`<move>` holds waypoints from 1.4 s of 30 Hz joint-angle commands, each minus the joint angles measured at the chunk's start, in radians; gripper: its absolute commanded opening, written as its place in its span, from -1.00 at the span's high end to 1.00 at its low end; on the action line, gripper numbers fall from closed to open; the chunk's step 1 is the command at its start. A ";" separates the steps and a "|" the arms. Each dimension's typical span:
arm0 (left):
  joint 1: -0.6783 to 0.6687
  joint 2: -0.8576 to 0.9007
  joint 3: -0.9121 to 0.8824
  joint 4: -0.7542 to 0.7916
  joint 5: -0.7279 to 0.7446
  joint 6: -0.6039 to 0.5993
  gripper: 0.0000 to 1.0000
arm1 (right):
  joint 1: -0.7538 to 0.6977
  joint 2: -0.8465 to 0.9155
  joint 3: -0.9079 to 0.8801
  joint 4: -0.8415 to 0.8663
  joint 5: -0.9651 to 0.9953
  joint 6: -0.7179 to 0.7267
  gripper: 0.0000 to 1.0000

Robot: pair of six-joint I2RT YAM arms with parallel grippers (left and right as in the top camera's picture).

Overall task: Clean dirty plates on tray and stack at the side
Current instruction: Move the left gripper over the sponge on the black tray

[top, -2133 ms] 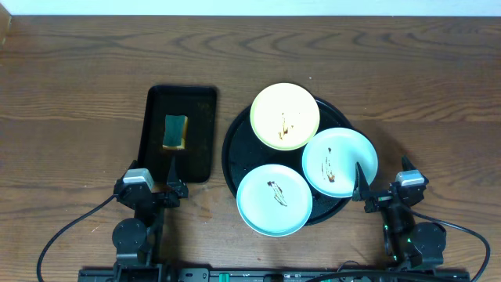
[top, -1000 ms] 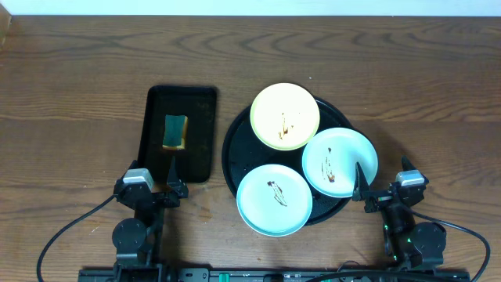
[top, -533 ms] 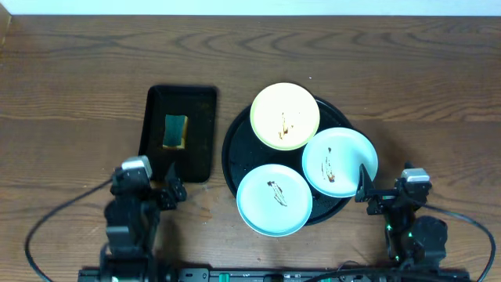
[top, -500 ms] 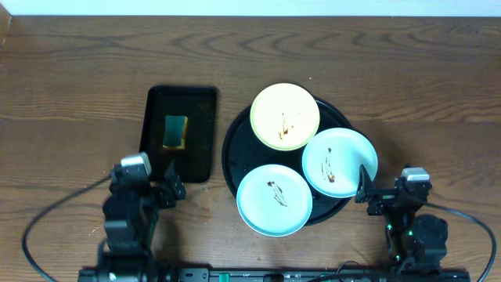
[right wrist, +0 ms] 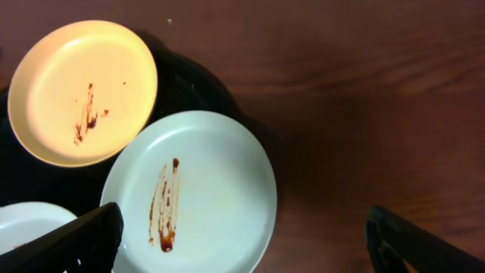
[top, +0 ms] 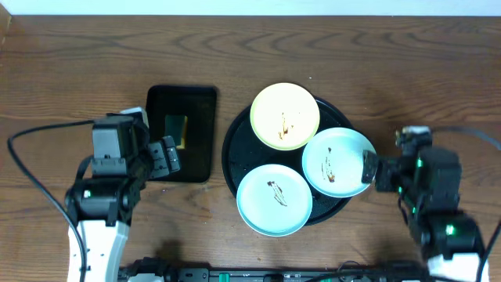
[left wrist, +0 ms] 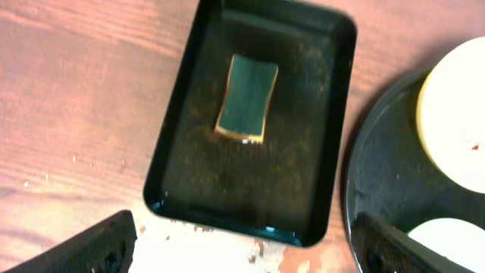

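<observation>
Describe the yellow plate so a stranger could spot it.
Look for the big round black tray right of the sponge tray. Of three small smeared plates on it, the yellow plate sits at its far edge; the other two are mint-blue.

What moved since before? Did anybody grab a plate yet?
Both arms swung forward: the left gripper now hangs over the sponge tray, the right gripper beside the right-hand blue plate. Both are open, holding nothing. The plates, sponge and round tray stayed put.

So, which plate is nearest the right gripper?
The mint-blue plate on the right of the tray, beside the right gripper; the yellow plate and the front mint-blue plate lie farther.
</observation>
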 commanded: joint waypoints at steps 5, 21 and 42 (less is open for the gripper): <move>0.000 0.080 0.015 -0.043 0.008 -0.005 -0.82 | 0.006 0.117 0.124 -0.042 -0.070 -0.023 -0.99; 0.000 0.335 0.016 0.325 0.010 0.076 -0.71 | 0.005 0.117 0.124 -0.042 -0.075 -0.020 -0.99; -0.001 0.732 0.015 0.503 0.011 0.164 -0.57 | 0.005 0.117 0.124 -0.043 -0.075 -0.021 -0.99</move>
